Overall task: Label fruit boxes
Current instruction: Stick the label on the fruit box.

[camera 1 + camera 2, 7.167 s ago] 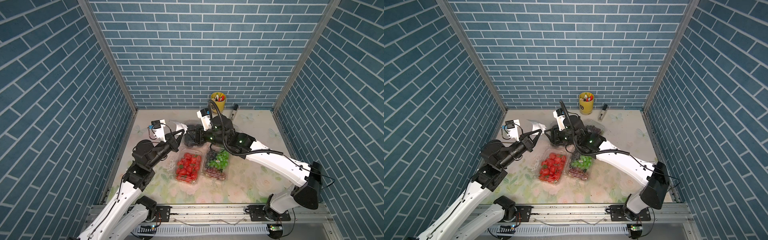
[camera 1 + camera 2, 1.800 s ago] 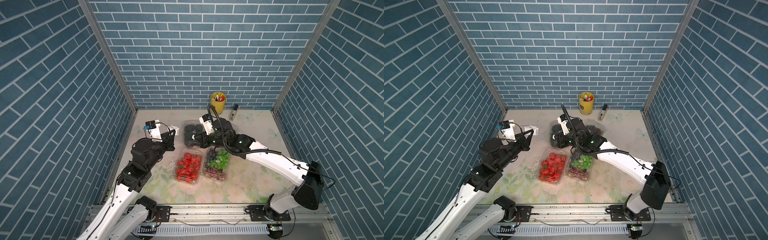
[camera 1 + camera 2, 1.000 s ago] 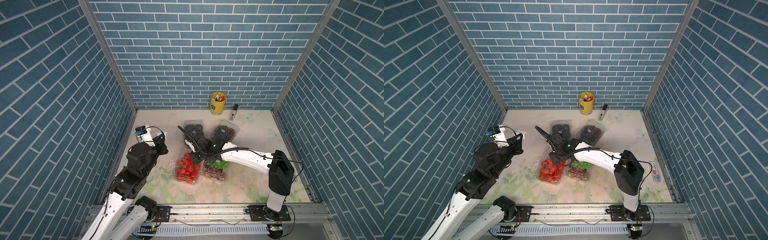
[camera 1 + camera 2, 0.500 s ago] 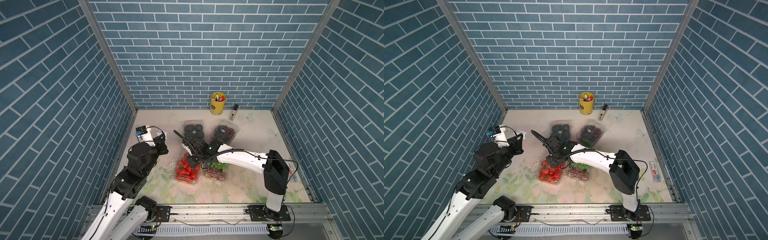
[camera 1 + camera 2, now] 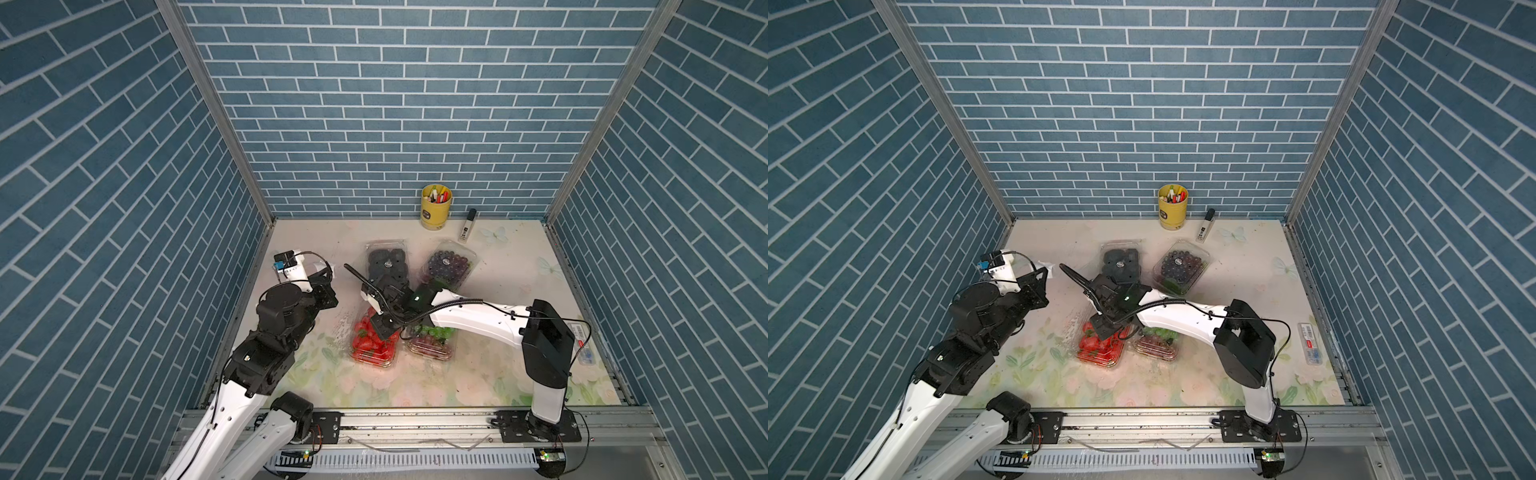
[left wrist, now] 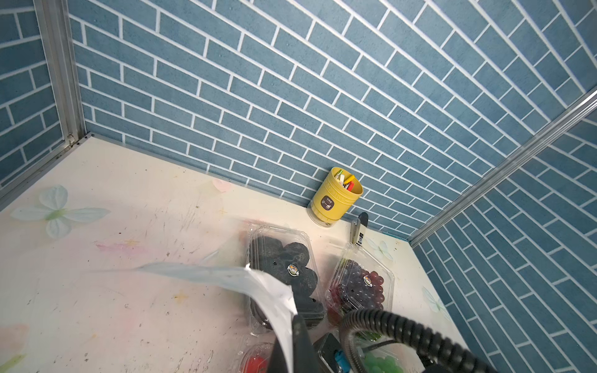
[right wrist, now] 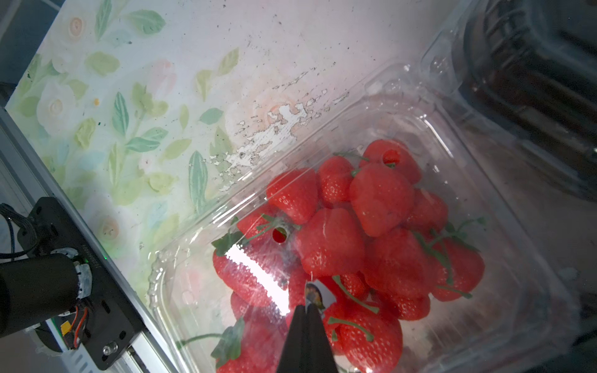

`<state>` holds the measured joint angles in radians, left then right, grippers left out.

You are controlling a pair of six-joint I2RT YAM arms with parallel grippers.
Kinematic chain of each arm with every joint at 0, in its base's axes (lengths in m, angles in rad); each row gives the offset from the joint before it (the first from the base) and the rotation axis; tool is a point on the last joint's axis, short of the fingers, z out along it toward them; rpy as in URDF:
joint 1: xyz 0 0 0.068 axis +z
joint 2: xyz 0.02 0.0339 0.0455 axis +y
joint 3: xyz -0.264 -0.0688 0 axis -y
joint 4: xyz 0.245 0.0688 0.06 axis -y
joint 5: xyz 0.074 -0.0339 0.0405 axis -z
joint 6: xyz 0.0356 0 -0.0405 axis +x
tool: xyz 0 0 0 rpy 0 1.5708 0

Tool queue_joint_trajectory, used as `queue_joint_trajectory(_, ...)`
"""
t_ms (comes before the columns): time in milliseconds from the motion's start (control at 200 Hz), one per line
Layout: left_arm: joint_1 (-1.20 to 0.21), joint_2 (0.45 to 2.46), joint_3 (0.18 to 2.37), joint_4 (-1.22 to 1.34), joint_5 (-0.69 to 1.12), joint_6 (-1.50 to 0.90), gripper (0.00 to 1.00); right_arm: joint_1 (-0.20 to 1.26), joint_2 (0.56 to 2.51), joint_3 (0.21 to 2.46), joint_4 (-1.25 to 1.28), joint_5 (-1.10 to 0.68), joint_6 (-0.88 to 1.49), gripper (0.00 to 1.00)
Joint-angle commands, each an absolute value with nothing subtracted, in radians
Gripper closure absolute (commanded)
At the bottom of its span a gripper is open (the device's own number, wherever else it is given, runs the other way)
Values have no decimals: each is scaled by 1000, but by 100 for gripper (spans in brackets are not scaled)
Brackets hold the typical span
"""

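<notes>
**Both grippers pinched shut, four fruit boxes mid-table**

I look in from 6 o'clock. Nearest me runs one aluminium rail [image 5: 415,419] carrying both arm bases. Beyond it lies the table [image 5: 478,374], a pale floral print that looks scuffed and flaking in the right wrist view. Blue brick-pattern walls [image 5: 395,104] close it in at 9, 12 and 3 o'clock.

I count four clear fruit boxes. The strawberry box [image 5: 374,347] sits just short of centre, with the mixed-grape box [image 5: 432,343] just beside it at its 3 o'clock. Behind them, the blackberry box [image 5: 386,262] lies at 12 o'clock of the strawberries and the purple-grape box [image 5: 449,266] at their 1 o'clock. One white card [image 5: 582,345] rests at the table's 4 o'clock edge. One yellow pen cup [image 5: 436,208] stands against the back wall at 12, and one marker [image 5: 467,224] lies at its 3 o'clock.

The right gripper [image 7: 307,311] hangs over the strawberry box, its fingers pressed together on a small sticker [image 7: 318,294]. Only its wrist view shows this, because the arm hides the tips in both top views. I cannot tell whether the sticker touches the lid.

The left gripper [image 6: 290,329], at 9 o'clock of the boxes, has its fingers closed on the white sticker sheet [image 6: 226,277]. The left wrist view shows two round labels sharply, the blackberry label [image 6: 293,269] and the grape label [image 6: 368,280]. The top views show them only as pale dots.
</notes>
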<state>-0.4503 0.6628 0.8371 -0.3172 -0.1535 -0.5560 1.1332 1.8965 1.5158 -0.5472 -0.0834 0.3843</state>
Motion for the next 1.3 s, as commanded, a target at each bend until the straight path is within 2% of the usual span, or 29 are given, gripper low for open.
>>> queue_joint_trajectory(0, -451, 662, 837, -311, -148, -547, 100, 1139, 1915, 1553, -534, -120, 368, 99)
queue_joint_trajectory(260, -452, 660, 836, -314, -143, -546, 100, 1137, 1924, 1543, -515, -163, 383, 84)
queue_joint_trajectory(620, -451, 660, 833, -316, -138, -548, 100, 1137, 1949, 1536, -494, -205, 396, 83)
queue_joint_trajectory(715, -451, 655, 833, -319, -141, -547, 100, 1138, 1953, 1533, -490, -219, 401, 85)
queue_joint_trajectory(775, -452, 649, 832, -323, -151, -548, 100, 1137, 1950, 1527, -483, -231, 404, 91)
queue_joint_trajectory(865, -451, 644, 832, -339, -194, -552, 100, 1137, 1944, 1516, -472, -248, 408, 87)
queue_joint_trajectory(1060, -451, 570, 843, -448, -408, -590, 100, 1135, 1936, 1497, -442, -298, 417, 83)
queue_joint_trajectory(1295, -452, 509, 827, -452, -444, -594, 100, 1127, 1878, 1471, -423, -278, 423, 84)
